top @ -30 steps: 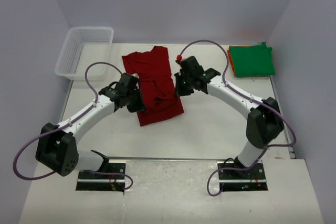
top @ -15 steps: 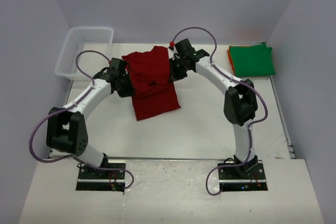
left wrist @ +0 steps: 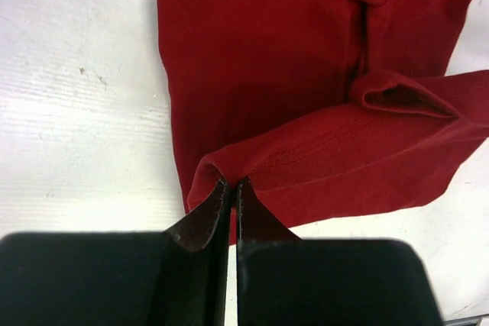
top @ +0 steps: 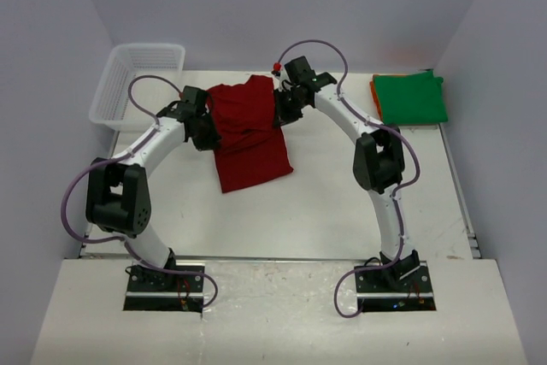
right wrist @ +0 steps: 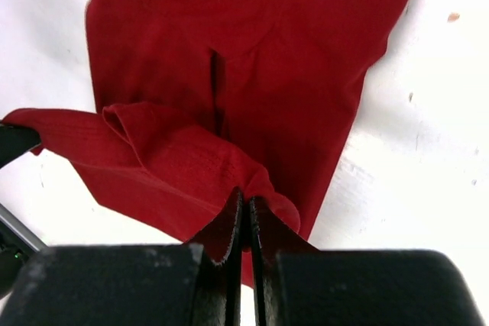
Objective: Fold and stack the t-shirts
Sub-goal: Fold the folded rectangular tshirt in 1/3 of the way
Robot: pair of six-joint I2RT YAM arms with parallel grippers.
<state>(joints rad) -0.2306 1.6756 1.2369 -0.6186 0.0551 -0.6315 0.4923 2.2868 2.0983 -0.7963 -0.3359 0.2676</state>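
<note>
The flat white bench point(top: 342, 203) carries everything. Largest on it is the soft dark red cloth t-shirt point(top: 248, 138), lying just off centre toward 11 o'clock, partly doubled over. The white plastic mesh basket point(top: 111, 96) stands at 10 o'clock. At 2 o'clock a bright green folded t-shirt point(top: 412, 98) lies on an orange t-shirt point(top: 375, 96), of which only an edge shows. The left end effector point(left wrist: 231, 188) is clamped on the red shirt's hem at the shirt's 9 o'clock side, and the right end effector point(right wrist: 244, 200) pinches it at 3 o'clock.

Two shirts look finished and stacked. The red one seems to be mid-fold (its sleeves are already tucked inward), and it is not yet on the stack.

No brand, label or writing can be read.
</note>
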